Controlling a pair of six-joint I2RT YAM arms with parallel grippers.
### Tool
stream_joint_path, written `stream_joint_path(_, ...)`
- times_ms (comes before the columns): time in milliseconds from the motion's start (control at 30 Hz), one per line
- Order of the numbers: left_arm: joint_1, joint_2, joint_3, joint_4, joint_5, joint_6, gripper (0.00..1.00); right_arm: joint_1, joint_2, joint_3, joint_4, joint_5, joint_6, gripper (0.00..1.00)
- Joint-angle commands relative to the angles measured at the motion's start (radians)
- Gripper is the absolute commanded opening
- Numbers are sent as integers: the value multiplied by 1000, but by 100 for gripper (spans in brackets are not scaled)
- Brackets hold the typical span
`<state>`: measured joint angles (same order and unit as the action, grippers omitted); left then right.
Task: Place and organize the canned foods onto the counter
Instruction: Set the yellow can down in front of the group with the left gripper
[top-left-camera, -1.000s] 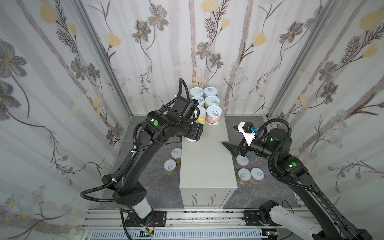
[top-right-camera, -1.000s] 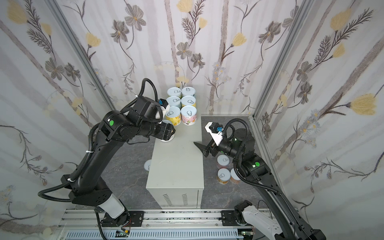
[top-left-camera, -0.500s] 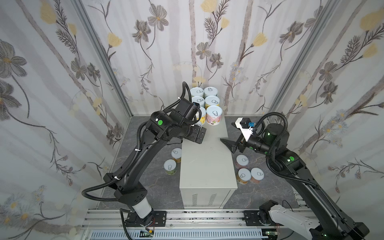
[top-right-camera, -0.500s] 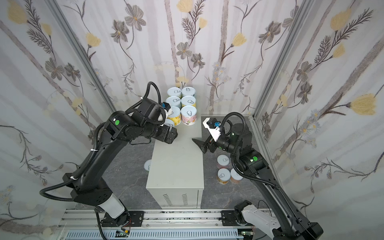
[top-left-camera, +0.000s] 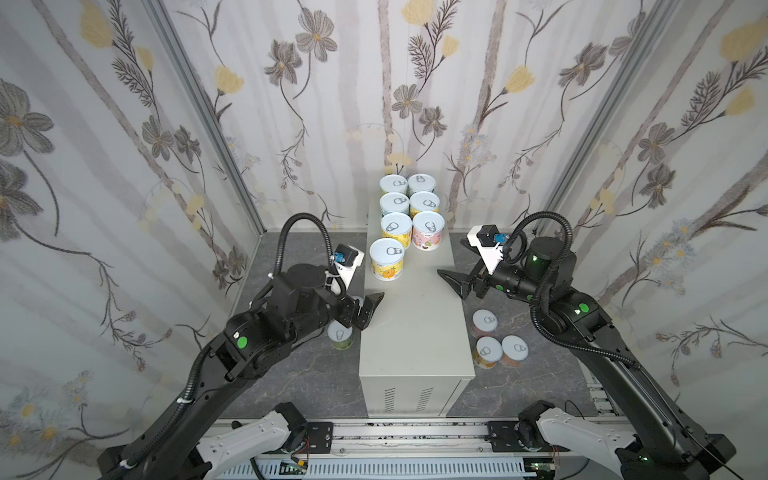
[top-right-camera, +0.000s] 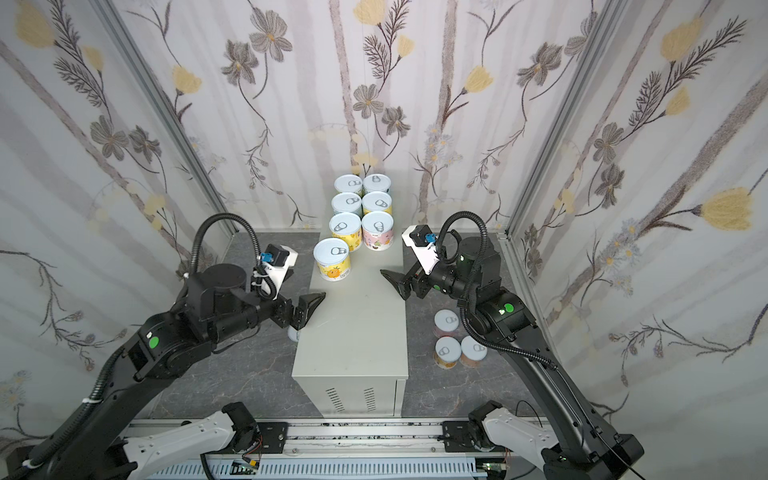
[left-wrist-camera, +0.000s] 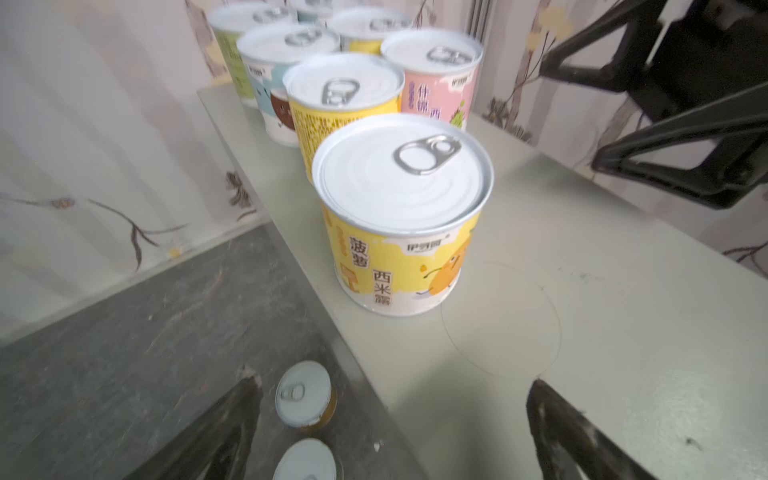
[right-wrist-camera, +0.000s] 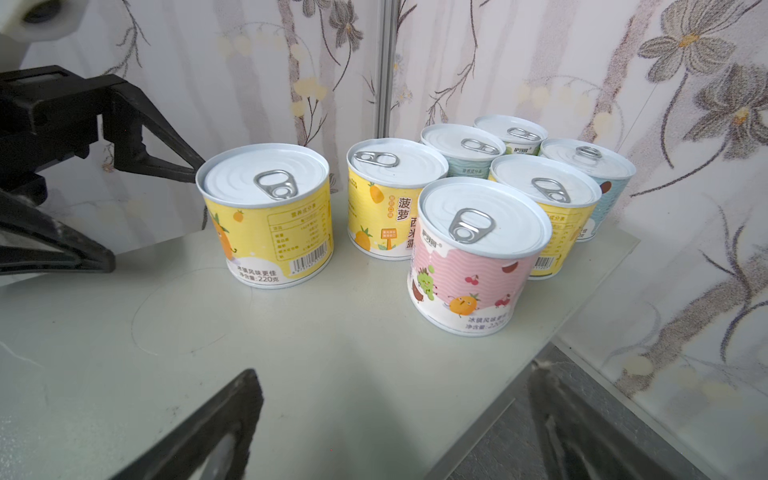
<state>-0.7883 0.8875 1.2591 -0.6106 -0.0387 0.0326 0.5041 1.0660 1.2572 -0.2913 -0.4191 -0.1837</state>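
Several canned foods stand in two rows at the far end of the counter (top-left-camera: 411, 328) (top-right-camera: 353, 332). Nearest in the left row is a yellow can (top-left-camera: 387, 259) (top-right-camera: 331, 259) (left-wrist-camera: 401, 216) (right-wrist-camera: 266, 212), with a pink can (top-left-camera: 428, 230) (right-wrist-camera: 473, 253) diagonally behind it in the right row. My left gripper (top-left-camera: 372, 311) (top-right-camera: 311, 311) (left-wrist-camera: 392, 380) hangs open and empty over the counter's left edge, short of the yellow can. My right gripper (top-left-camera: 451, 284) (top-right-camera: 392, 284) (right-wrist-camera: 392, 372) is open and empty over the right edge, facing the cans.
On the dark floor left of the counter sit two cans (left-wrist-camera: 305, 392) (left-wrist-camera: 305, 459); one (top-left-camera: 340, 334) shows beside my left wrist. Three cans (top-left-camera: 484, 324) (top-left-camera: 489, 351) (top-left-camera: 514, 349) stand on the floor to the right. Patterned walls close in on three sides.
My left gripper has opened, leaving the yellow can standing on the counter, and has drawn back toward the near left. My right gripper has shifted slightly farther back along the counter's right edge.
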Motion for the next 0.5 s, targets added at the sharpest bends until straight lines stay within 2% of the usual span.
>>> stream_joint_path(0,0,-94,-132,402,55,94,100,5,3,9,-6,25,9,100)
stream_joint_path(233,0,-67,-162,461,51,162,91,12,10,-4,30,33,22,100)
stream_joint_path(467,-1,-26,-183,542,3,200,90,14,16,4,31,32,24,100)
